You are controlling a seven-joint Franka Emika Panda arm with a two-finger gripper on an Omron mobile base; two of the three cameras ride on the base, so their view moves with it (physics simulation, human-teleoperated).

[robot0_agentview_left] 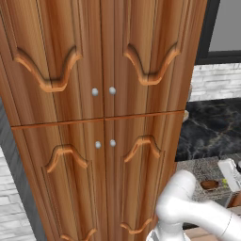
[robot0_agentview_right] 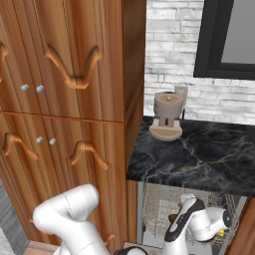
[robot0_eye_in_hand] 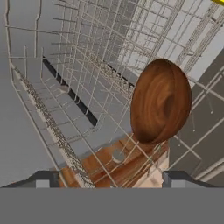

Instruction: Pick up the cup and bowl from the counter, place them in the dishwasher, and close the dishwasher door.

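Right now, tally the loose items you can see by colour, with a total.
Reddish-brown: 1, the bowl in the dishwasher rack
Yellow: 1, the cup by the arm, mostly hidden
Beige: 1, the small object on the counter
Total: 3

The black, white-veined surface (robot0_agentview_right: 209, 152) runs right from the tall wooden cabinet (robot0_agentview_right: 64, 99), under a white brick wall. On it, near the cabinet's side and close to the wall, stands a beige appliance (robot0_agentview_right: 167, 117) with a round base. Below the surface, the dishwasher (robot0_agentview_right: 149, 209) holds a grey wire rack (robot0_eye_in_hand: 78, 78), and the reddish-brown bowl (robot0_eye_in_hand: 161, 101) rests on the rack's mesh.
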